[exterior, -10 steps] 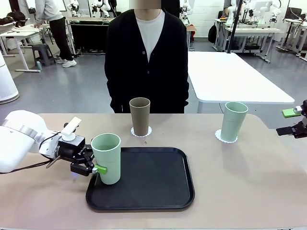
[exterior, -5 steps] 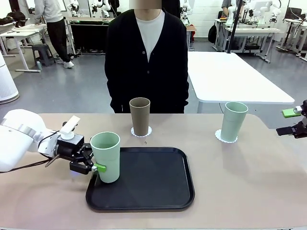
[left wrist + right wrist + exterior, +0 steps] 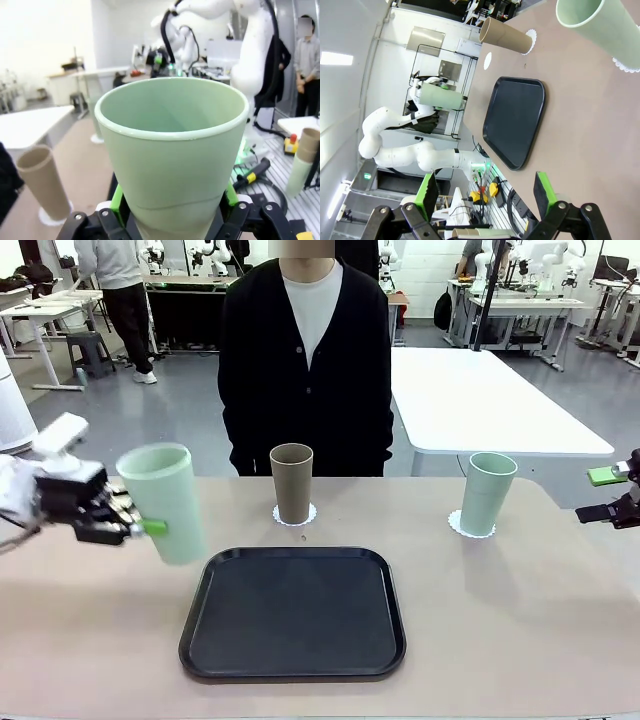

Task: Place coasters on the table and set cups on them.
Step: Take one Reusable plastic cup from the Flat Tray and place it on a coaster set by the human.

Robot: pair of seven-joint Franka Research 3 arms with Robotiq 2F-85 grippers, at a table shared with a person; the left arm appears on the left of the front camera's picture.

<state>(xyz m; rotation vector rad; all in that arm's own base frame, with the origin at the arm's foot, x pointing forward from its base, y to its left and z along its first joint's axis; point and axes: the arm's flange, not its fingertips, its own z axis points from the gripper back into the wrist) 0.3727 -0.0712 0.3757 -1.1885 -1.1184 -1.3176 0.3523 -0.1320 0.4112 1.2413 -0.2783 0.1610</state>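
Left gripper (image 3: 150,528) clenched on a mint cup (image 3: 166,502), held in the air left of the tray (image 3: 293,612), long axis tilted slightly, mouth up; its inside looked empty. Brown cup (image 3: 292,483) stood upright on a coaster (image 3: 295,515) just beyond the tray, mouth up. Second mint cup (image 3: 487,493) stood upright on a coaster (image 3: 456,526) at the right. Tray held nothing. Right gripper (image 3: 486,192) was released, jaws wide, near the table (image 3: 520,620) edge.
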